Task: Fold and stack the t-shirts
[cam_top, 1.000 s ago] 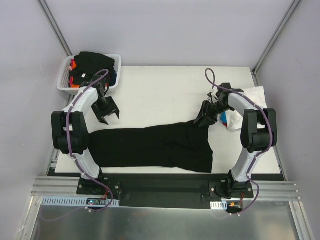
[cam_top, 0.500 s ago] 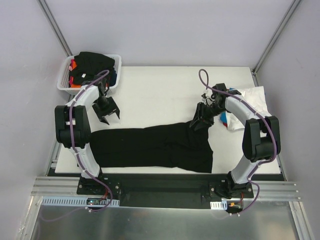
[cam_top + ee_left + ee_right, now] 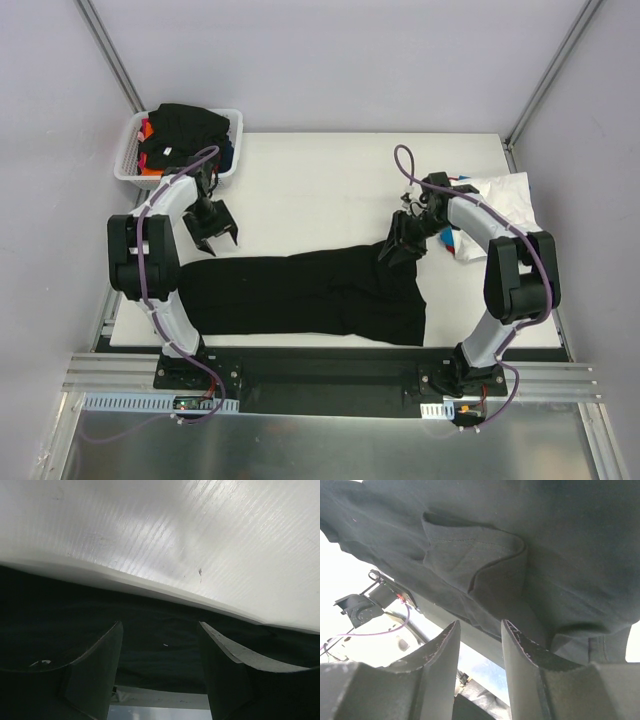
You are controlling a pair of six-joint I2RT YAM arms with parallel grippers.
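A large black t-shirt [image 3: 300, 295] lies spread flat along the near edge of the table. My left gripper [image 3: 216, 239] hovers open just beyond the shirt's far left edge. In the left wrist view the left gripper [image 3: 160, 626] has nothing between its fingers, only the black t-shirt [image 3: 160, 655] below. My right gripper [image 3: 396, 251] sits at the shirt's far right corner. The right wrist view shows the right gripper [image 3: 480, 624] open and empty, close to a folded sleeve [image 3: 470, 555] of the black t-shirt.
A white mesh basket [image 3: 128, 172] at the back left holds black, orange, red and blue shirts. A white shirt [image 3: 505, 195] lies at the right edge, with a blue and red cloth [image 3: 450, 237] beside it. Bare white tabletop [image 3: 320, 190] stretches behind the black shirt.
My right gripper has moved left and slightly nearer, onto the shirt's far right corner. The left gripper has hardly moved. Both stay open.
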